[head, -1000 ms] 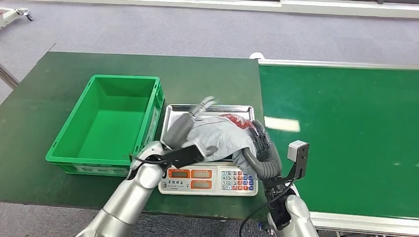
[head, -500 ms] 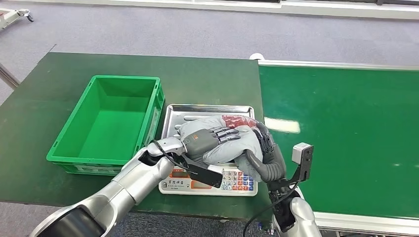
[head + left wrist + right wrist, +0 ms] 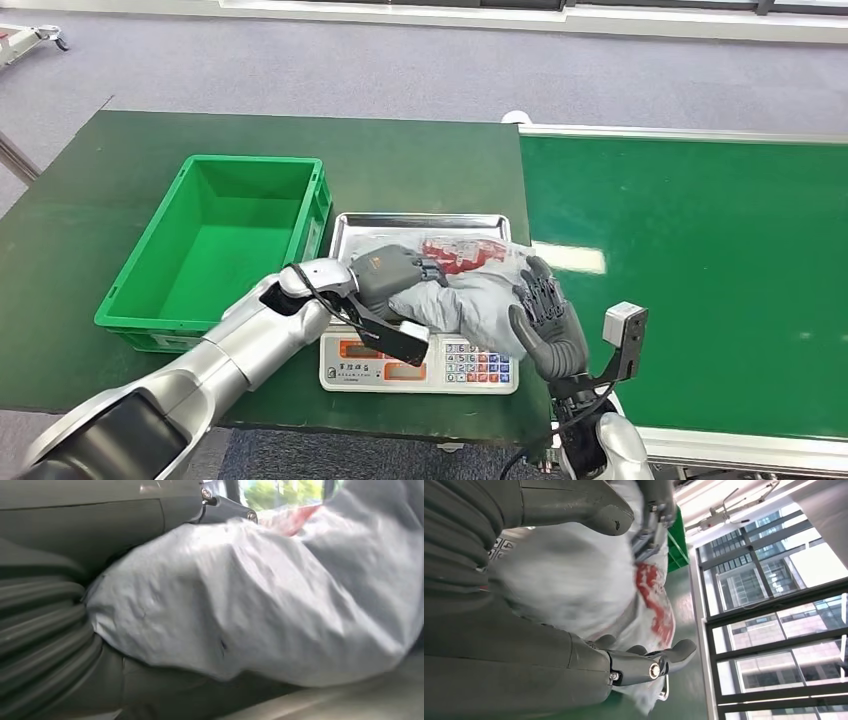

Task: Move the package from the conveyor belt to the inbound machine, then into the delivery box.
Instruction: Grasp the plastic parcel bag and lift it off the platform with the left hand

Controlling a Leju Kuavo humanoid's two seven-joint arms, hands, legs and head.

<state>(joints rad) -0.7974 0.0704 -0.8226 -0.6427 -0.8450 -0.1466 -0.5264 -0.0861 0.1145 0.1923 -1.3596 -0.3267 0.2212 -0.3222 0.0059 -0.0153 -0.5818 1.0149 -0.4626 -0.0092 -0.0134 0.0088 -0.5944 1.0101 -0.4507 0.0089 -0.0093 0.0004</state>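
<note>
A crumpled grey package [image 3: 470, 300] with red print lies over the scale's steel tray [image 3: 420, 221]. My left hand [image 3: 395, 272] grips its left end, fingers curled over the top; in the left wrist view the package [image 3: 260, 600] presses against the palm. My right hand [image 3: 548, 322] stands at the package's right end with fingers straightened and spread. In the right wrist view the blurred package [image 3: 589, 595] lies loosely between the thumb and fingers [image 3: 659, 667].
The scale's keypad front [image 3: 470, 365] faces me at the table's near edge. An empty green box [image 3: 225, 240] stands left of the scale. The green conveyor belt [image 3: 700, 270] runs along the right.
My left hand has slid to the package's left end and closed on it. My right hand has dropped back toward me, its fingers uncurling off the package's right end.
</note>
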